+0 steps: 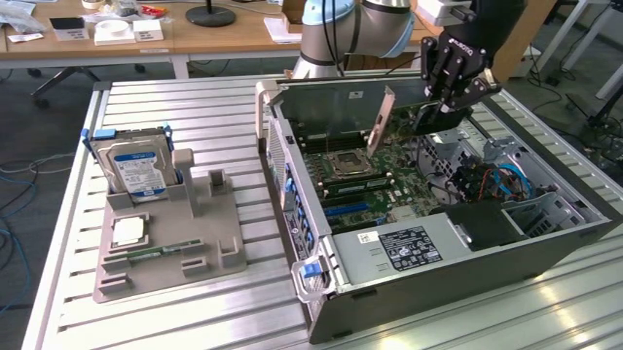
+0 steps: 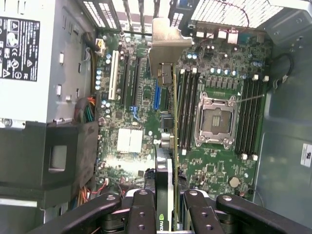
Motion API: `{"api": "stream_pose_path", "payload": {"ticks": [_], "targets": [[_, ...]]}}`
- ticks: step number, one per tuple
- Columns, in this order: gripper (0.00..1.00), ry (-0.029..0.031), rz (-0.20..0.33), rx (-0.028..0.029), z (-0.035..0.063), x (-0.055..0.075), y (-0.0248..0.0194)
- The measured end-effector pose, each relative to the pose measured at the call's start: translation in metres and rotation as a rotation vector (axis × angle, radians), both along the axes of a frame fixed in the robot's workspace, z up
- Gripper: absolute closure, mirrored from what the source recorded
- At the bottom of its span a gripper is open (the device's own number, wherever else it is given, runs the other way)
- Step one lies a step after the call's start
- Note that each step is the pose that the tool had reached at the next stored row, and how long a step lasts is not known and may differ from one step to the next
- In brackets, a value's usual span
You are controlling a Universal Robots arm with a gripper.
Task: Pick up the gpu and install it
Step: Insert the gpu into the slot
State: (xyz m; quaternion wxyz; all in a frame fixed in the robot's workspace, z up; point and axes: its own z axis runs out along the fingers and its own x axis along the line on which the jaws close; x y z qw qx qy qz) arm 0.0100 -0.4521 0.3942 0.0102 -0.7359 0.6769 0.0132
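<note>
**Exterior view:** Your gripper is clenched on the gpu. It holds the card on edge over the open case, above the motherboard. The bracket end points toward the exterior view's left. A hard drive stands in a grey tray, well apart from the case.

**Wrist view:** You see the gpu edge-on, with the gripper pressing on both its faces. The card lines up between the CPU socket and the expansion slots. Whether it touches the board cannot be told.
</note>
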Motion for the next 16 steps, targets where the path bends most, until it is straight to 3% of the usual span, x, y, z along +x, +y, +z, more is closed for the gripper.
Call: {"api": "stream_pose_path", "payload": {"ticks": [16], "targets": [[0.73, 0.0, -0.042, -0.0001, -0.008, -0.016, -0.0001]]}}
